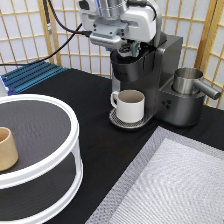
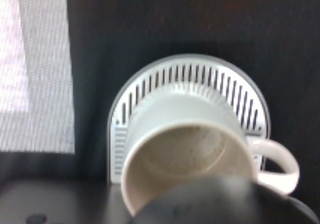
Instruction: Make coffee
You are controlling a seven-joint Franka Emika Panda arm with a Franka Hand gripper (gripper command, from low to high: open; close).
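- Coffee pod [image 1: 133, 48]: I only get a small dark spot w/ a bit of yellow on top of the coffee machine [image 1: 172, 75], at the open brew head. I take it for the pod, not certain. Can't tell whether it sits in the holder or hangs in the claw, nor whether its axis is upright or tilted.
- Key relation: in the exterior view that spot is at about 5 o'clock of the gripper [image 1: 125, 45] and right up against it. The claw is over the brew head, no gap I can make out.
- Claw state: can't tell how far open it is, or whether it has hold of anything. The hand's body blocks that.
- White mug [image 1: 131, 105] is at 6 o'clock of the brew head, upright on the round drip tray [image 1: 115, 120], handle toward 9 o'clock. Wrist view looks down into the mug [image 2: 183, 150]: empty, on the slotted tray [image 2: 142, 85].
- Steel jug [image 1: 186, 80] sits on the machine's side at 3 o'clock of the mug.
- Farther out: grey mat [image 1: 175, 180] at 5 o'clock, tan cup [image 1: 6, 149] on the white round stand [image 1: 72, 127] at 8 o'clock, well apart from the claw.
- Judgement: mug placed, nothing brewed yet.
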